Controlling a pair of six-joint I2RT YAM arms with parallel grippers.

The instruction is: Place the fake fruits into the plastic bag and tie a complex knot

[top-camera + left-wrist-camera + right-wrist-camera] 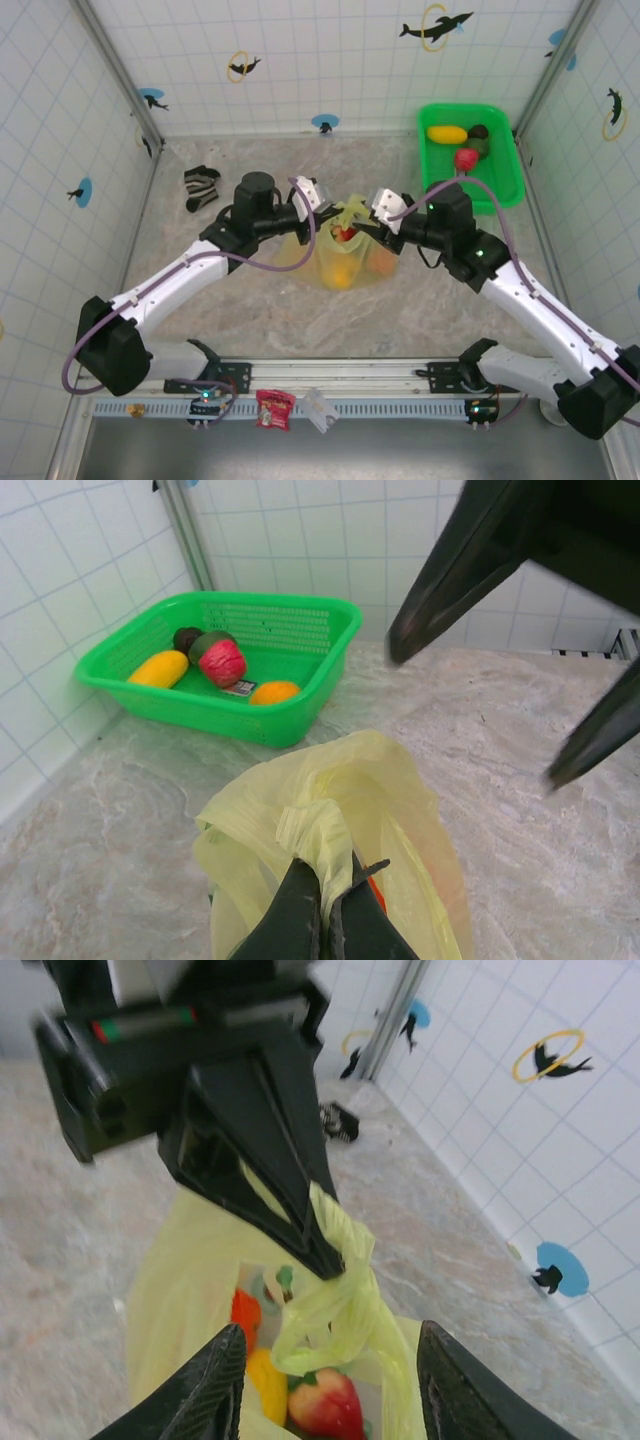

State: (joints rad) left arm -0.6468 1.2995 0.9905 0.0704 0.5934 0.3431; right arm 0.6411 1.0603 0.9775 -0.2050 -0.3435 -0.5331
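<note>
Centrally on the counter (250, 310) sits the plastic bag (345, 262), with orange, yellow and red fake fruits (325, 1405) showing inside its open mouth. The left end effector (325, 880) is pressed together on a bunched pale-yellow handle strip (312, 835) of the bag, holding it up above the mouth. The right end effector (332, 1345) has its fingers apart, with that bunched plastic between them and unclamped. From the bag, a green tub (492, 180) lies at about 2 o'clock with more fake fruits in it, yellow, red and dark. A striped sock (200, 188) lies at 10 o'clock.
</note>
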